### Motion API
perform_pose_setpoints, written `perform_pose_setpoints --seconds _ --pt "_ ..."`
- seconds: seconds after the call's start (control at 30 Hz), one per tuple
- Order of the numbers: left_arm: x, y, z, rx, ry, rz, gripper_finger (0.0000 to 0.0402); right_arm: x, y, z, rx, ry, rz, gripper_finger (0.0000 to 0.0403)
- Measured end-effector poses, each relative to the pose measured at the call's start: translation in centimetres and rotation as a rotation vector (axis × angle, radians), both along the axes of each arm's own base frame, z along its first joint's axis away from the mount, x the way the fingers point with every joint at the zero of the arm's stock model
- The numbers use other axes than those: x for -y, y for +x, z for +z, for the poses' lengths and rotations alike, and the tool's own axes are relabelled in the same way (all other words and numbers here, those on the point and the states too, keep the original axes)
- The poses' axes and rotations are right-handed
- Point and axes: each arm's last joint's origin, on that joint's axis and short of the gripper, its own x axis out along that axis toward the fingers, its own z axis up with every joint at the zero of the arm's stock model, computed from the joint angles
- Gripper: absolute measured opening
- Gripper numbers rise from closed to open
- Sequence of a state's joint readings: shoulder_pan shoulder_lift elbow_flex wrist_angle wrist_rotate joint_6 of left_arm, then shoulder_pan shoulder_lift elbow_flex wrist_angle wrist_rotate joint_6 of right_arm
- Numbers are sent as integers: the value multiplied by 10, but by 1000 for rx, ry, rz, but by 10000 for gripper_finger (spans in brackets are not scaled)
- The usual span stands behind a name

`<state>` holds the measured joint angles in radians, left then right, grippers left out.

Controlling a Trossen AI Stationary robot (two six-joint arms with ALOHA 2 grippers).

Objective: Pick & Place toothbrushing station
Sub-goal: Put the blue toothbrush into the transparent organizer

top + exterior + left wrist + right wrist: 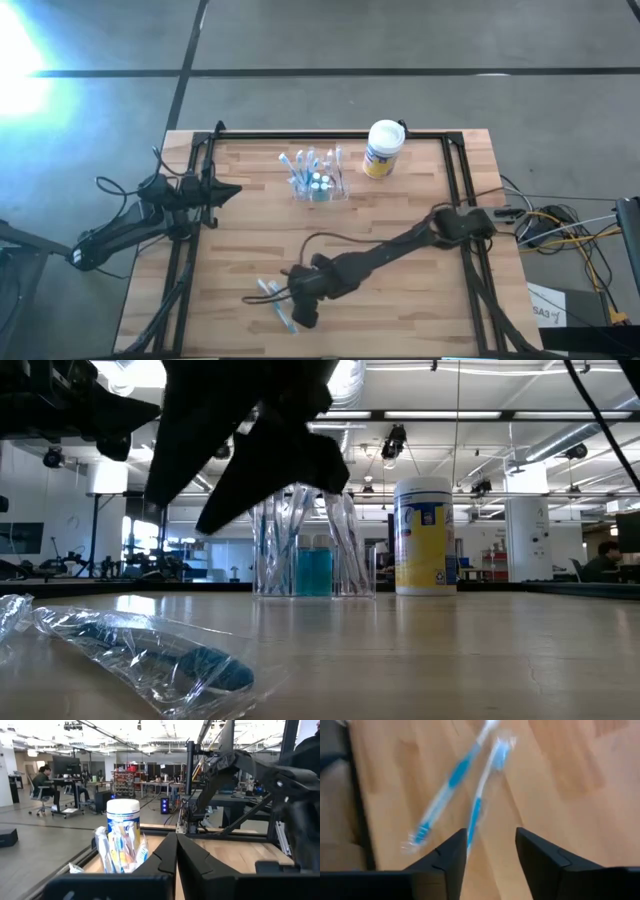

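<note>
The toothbrushing station (pixel 318 181) is a clear plastic holder that stands upright on its base at the table's far middle. It holds several toothbrushes and four small blue bottles, and it shows in the low view (pixel 310 555) and the left wrist view (pixel 120 852). Two blue-and-white toothbrushes in clear wrappers (pixel 270 295) lie flat on the table near its front. My right gripper (pixel 490 845) is open above the table just beside them, one brush (pixel 476 810) running toward its left finger. In the low view the gripper (pixel 250 450) hangs clear of the table. My left gripper (pixel 176 845) is shut and empty at the table's left edge (pixel 225 190).
A white canister with a yellow-blue label (pixel 382 148) stands just right of the holder at the far edge. A black frame (pixel 455 190) runs along the table's left, far and right sides. A wrapped brush (pixel 130 650) lies close to the low camera.
</note>
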<state>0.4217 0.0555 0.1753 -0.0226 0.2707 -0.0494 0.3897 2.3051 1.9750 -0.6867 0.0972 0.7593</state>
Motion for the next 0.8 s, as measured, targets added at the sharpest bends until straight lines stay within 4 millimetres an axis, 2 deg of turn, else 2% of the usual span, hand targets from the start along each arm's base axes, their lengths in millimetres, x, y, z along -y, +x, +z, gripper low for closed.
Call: perform_pose_setpoints --seconds 0.1,0.3,0.57,0.8 --pt "0 0 0 -2 -8 -1 19 -7 13 -11 -67 1 15 188" --pt "0 0 -1 -2 -13 -1 16 -15 31 -19 -89 14 28 216" --pt "-1 2 -6 -12 -18 5 7 -15 31 -46 -199 1 41 221" --pt "-1 2 -6 -12 -18 14 19 -15 30 -52 -224 -2 53 220"
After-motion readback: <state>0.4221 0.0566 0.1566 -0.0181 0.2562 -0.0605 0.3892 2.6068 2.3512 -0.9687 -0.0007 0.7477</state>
